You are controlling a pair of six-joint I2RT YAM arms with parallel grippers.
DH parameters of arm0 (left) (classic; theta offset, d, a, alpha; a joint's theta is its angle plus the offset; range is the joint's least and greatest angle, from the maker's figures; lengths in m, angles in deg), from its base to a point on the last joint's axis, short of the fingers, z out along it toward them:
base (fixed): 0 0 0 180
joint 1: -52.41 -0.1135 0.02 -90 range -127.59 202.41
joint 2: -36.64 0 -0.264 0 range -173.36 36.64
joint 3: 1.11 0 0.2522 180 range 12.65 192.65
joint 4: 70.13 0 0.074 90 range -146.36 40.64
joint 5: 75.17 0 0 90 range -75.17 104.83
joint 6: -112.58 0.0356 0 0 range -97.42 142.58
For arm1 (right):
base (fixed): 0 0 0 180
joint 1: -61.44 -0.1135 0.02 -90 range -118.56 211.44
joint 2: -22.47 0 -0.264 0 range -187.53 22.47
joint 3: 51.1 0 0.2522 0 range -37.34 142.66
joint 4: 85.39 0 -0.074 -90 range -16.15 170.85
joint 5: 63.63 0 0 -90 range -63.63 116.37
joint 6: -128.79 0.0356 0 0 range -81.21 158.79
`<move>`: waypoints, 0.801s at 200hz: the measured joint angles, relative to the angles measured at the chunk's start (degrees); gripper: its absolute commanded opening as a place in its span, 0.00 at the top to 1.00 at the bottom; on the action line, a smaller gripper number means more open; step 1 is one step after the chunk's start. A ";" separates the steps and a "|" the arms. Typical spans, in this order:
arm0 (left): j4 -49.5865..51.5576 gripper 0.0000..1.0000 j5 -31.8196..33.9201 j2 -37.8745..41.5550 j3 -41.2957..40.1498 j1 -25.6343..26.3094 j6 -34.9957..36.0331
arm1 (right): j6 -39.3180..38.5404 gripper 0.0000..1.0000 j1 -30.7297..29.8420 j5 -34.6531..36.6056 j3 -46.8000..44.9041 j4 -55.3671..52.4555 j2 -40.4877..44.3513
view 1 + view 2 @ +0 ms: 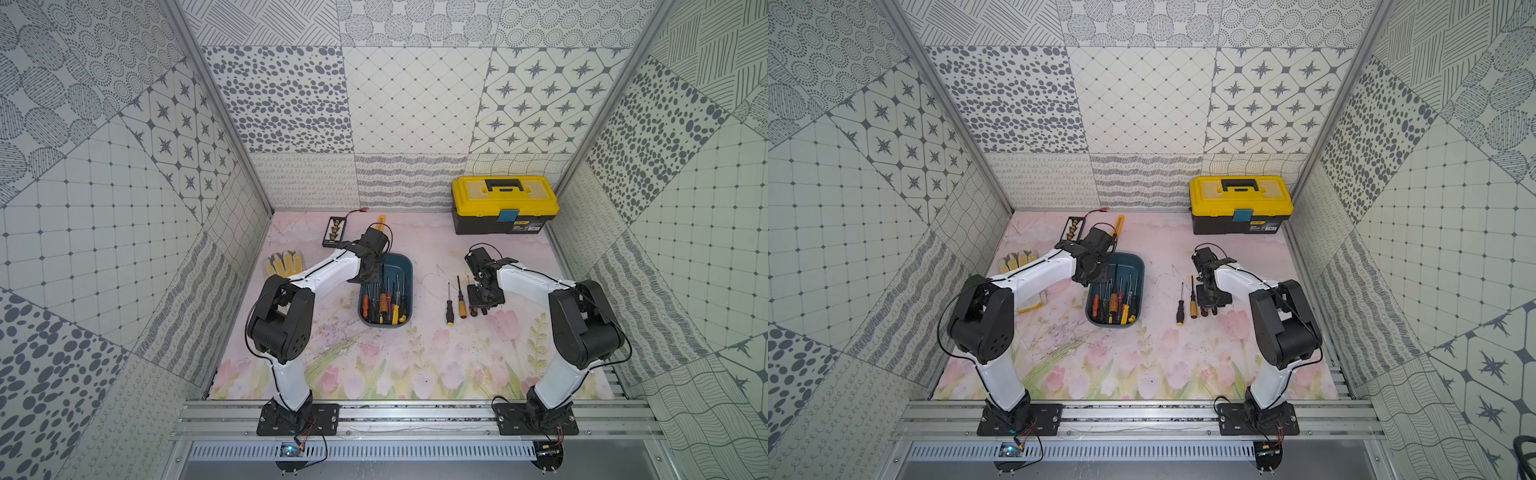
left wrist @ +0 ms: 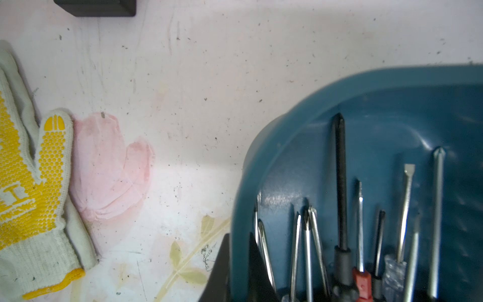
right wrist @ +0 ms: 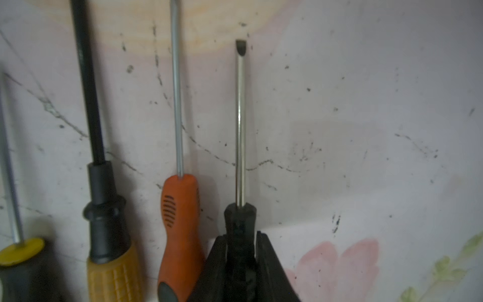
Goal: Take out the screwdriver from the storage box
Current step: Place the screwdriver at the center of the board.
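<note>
Right gripper (image 3: 241, 261) setting a screwdriver (image 3: 240, 125) down outside the storage box (image 1: 405, 266)

Its jaws are nearly closed, clamped on the black handle — shaft pointing straight ahead, orange screwdriver (image 3: 180, 235) just beside. Left gripper (image 2: 239, 272) pinches the box wall, fully closed. Likely light, rigid; the steel shaft looks slippery — grip the ribbed handle.

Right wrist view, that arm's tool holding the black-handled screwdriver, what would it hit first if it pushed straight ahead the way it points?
Probably nothing solid: past the tip of the black-handled screwdriver held by the right tool only bare table mat shows. Depth is unclear, so it may simply skim the mat.
</note>
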 measured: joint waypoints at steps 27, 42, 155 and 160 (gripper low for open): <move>0.02 1.00 0.00 0.00 0.00 0.00 0.00 | 0.02 1.00 0.00 -1.16 -0.04 0.72 -0.09; 0.02 1.00 0.00 0.00 0.00 0.00 0.00 | 0.02 1.00 0.00 -1.92 -0.24 1.18 -0.09; 0.02 1.00 0.00 0.00 0.00 0.00 0.00 | 0.39 1.00 -0.37 -7.98 -0.98 2.82 -0.09; 0.02 1.00 0.00 0.00 0.00 0.00 0.00 | 0.44 1.00 -0.42 -8.04 -0.98 2.84 -0.09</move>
